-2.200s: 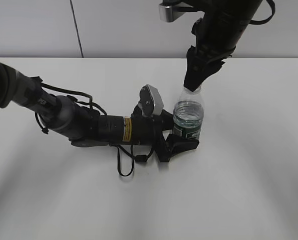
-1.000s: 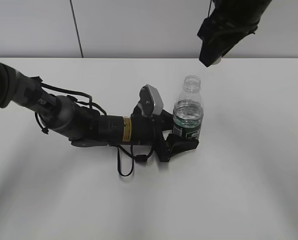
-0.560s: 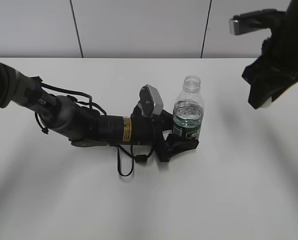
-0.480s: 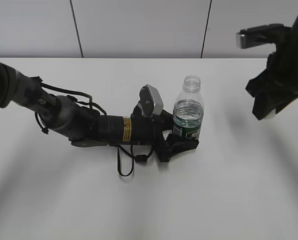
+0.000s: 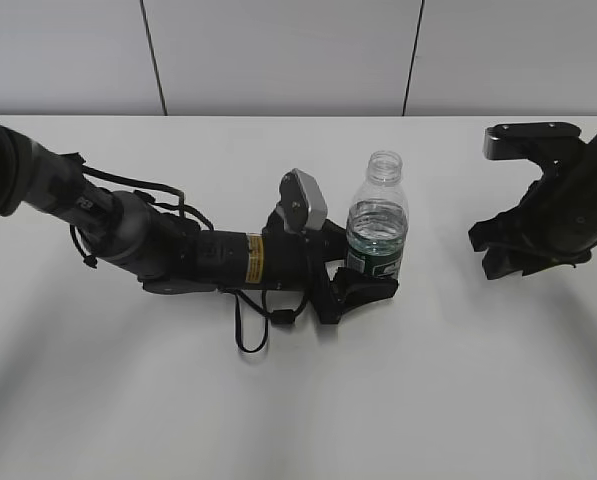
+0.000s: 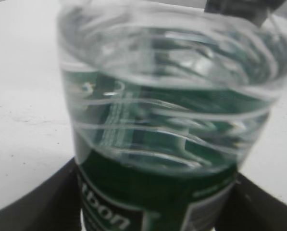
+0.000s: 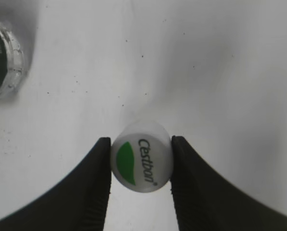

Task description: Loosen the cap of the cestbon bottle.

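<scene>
Reads "Cestbon" beside a green patch on the white cap (image 7: 142, 163), pinched between the right gripper (image 7: 141, 166) fingers low over the white table (image 5: 458, 400), well right of the bottle. Stands uncapped at centre: cestbon bottle (image 5: 378, 228), green label showing "tbon", base clamped by the left gripper (image 5: 363, 285).

The exterior camera looks down at a slant across the white tabletop (image 5: 278, 420), both arms in frame. The left wrist camera sits tight against the cestbon bottle (image 6: 167, 120), filling its frame, blurred. The right wrist camera faces straight down past its jaws; the bottle (image 7: 1, 57) shows again at its upper left edge.
</scene>
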Controlling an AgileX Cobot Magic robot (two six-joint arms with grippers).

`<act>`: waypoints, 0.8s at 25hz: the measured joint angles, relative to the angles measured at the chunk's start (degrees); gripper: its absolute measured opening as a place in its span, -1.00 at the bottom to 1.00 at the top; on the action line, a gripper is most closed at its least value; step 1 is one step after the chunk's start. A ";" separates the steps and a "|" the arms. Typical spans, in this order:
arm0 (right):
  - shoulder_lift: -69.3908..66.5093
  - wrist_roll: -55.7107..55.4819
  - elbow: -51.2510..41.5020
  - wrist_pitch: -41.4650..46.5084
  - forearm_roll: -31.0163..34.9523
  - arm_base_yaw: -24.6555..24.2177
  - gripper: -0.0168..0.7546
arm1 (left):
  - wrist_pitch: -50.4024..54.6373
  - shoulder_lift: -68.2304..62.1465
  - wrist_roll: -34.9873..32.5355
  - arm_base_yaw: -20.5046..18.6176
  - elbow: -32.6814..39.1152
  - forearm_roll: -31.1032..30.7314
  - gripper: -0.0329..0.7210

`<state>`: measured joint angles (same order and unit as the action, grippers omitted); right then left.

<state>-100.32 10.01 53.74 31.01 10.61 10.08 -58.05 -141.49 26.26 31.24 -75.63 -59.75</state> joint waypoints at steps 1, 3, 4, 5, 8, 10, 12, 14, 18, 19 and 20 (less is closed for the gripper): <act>-0.36 0.01 -0.49 -1.47 0.56 0.00 -0.19 | 0.00 0.00 0.00 0.00 0.00 0.00 0.47; -1.76 -0.12 -0.80 -2.91 0.98 0.00 -0.19 | 0.00 0.00 0.00 0.00 0.00 0.00 0.47; -2.79 -0.12 -0.80 -3.27 1.19 0.00 -0.19 | 0.00 0.00 0.06 0.00 0.00 0.00 0.47; -3.81 -0.12 -0.80 -3.50 1.32 0.00 -0.19 | 0.00 0.00 0.05 0.00 0.00 0.00 0.47; -5.91 -0.28 -0.84 -4.11 2.02 0.00 -0.19 | 0.00 0.00 0.05 0.00 0.00 0.00 0.47; -6.74 -0.33 -0.84 -4.67 2.38 0.00 -0.19 | 0.00 0.00 0.05 0.00 0.00 0.00 0.47; -7.34 -0.33 -0.84 -5.54 2.50 0.00 -0.19 | 0.00 0.00 0.05 0.00 0.00 0.00 0.47; -7.77 -0.33 -0.84 -5.93 2.57 0.00 -0.19 | 0.00 0.00 0.05 0.00 0.00 0.00 0.47; -7.87 -0.33 -0.84 -6.14 2.57 0.00 -0.19 | 0.00 0.00 0.05 0.00 0.00 0.00 0.47; -7.87 -0.33 -0.84 -6.14 2.63 0.00 -0.19 | 0.00 0.00 0.05 0.00 0.00 0.00 0.47; -7.87 -0.33 -0.84 -6.14 2.63 0.00 -0.19 | 0.00 0.00 0.05 0.00 0.00 0.00 0.47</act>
<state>-108.19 9.68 52.89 24.87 13.24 10.08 -58.05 -141.49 26.31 31.24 -75.63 -59.75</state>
